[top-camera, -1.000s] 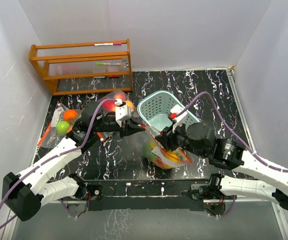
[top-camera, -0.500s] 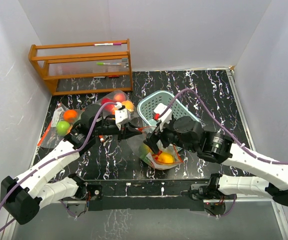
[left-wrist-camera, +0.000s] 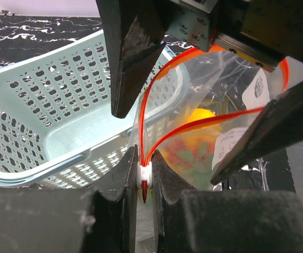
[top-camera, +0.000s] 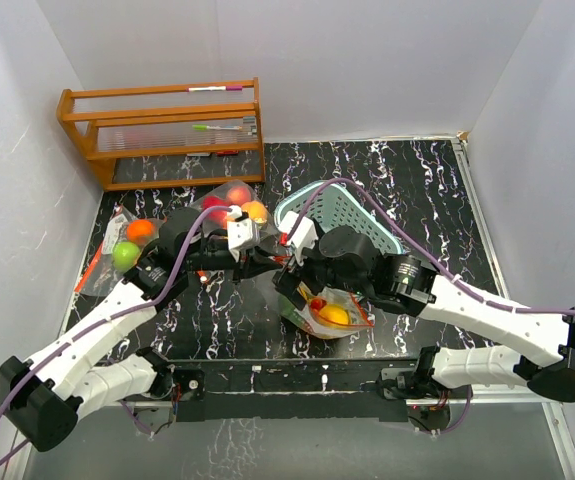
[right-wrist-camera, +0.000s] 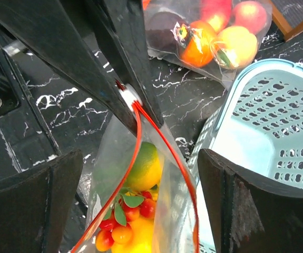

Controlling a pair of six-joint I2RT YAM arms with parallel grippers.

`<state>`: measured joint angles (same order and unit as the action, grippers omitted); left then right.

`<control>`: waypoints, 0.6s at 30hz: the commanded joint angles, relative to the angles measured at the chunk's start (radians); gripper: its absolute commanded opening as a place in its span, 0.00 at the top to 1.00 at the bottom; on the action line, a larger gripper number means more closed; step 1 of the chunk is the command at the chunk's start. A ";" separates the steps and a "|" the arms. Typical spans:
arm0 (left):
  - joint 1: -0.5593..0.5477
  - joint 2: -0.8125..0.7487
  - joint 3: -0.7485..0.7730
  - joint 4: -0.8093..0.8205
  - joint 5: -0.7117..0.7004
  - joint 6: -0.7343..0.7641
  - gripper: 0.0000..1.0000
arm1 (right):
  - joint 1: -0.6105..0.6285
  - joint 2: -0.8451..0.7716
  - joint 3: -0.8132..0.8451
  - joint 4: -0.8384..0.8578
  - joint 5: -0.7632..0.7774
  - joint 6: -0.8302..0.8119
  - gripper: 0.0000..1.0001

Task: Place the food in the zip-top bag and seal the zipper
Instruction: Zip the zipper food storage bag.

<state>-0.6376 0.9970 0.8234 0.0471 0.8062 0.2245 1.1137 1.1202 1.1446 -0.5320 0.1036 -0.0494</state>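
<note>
The change within the last second is on the right side. The right gripper was almost closed at the 3 o'clock edge of the bag, beside the basket. Now its jaws are spread wide and grasp nothing, and its arm has swung across the basket toward 9 o'clock. The two fingers now stand on both sides of the bag mouth, close to the other arm, and I see no contact with the plastic. The left gripper has not changed: it is clenched on the white slider at the 9 o'clock corner of the zip-top bag and holds this corner up. The bag rests on the table at about 6 o'clock, just below the basket. The food is inside it: a yellow-green fruit, small red and orange ones and some green leaves. Another filled bag lies apart at about 10 o'clock. The two red lines of the zipper part from the slider and stay separated, so the mouth is not yet sealed. In my judgement the filling is done, and the right gripper let go of the rim to take a new hold near the slider for the closing.
</note>
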 commanded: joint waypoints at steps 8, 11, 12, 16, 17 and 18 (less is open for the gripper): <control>0.002 -0.067 0.048 -0.029 0.023 0.049 1.00 | -0.034 -0.059 -0.012 -0.045 0.008 0.060 0.91; 0.002 -0.085 0.027 -0.008 0.003 0.042 0.99 | -0.037 -0.070 0.001 -0.051 0.011 0.074 0.92; 0.002 -0.092 0.017 -0.003 -0.003 0.044 0.84 | -0.037 -0.074 0.007 -0.050 0.018 0.078 0.92; 0.003 -0.140 -0.049 0.033 -0.021 0.050 0.58 | -0.038 -0.096 0.024 -0.040 0.027 0.093 0.92; 0.003 -0.149 -0.067 0.054 -0.030 0.042 0.57 | -0.038 -0.104 0.023 -0.032 0.022 0.094 0.92; 0.003 -0.155 -0.080 0.077 -0.041 0.030 0.56 | -0.038 -0.113 0.018 -0.022 0.014 0.093 0.92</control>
<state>-0.6373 0.8871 0.7937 0.0467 0.7876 0.2665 1.0798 1.0603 1.1225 -0.6075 0.1093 0.0273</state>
